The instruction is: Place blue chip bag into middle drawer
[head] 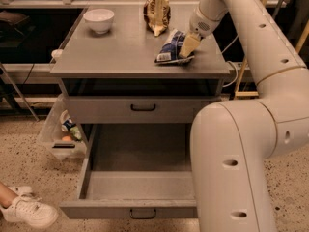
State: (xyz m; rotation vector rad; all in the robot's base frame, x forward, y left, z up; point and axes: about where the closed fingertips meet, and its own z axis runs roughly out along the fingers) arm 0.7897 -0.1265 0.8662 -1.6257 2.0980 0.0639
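Touching down on the right edge of the blue chip bag [170, 48], the gripper [189, 46] looks set for a pick; can't tell if it's clamped or spread. Bag lies flat on the cabinet top [120, 52], front-right, near the brown bag [156, 13]. Arm [251, 28] reaches over from the right, wrist angled down-left. Middle drawer [111, 209] is pulled open below, likely to receive it.

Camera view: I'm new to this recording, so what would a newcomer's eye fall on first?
The big white robot arm fills the right side, its gripper at the blue chip bag near the right edge of the cabinet top. Below, the middle drawer stands pulled wide open. A white bowl sits back left.
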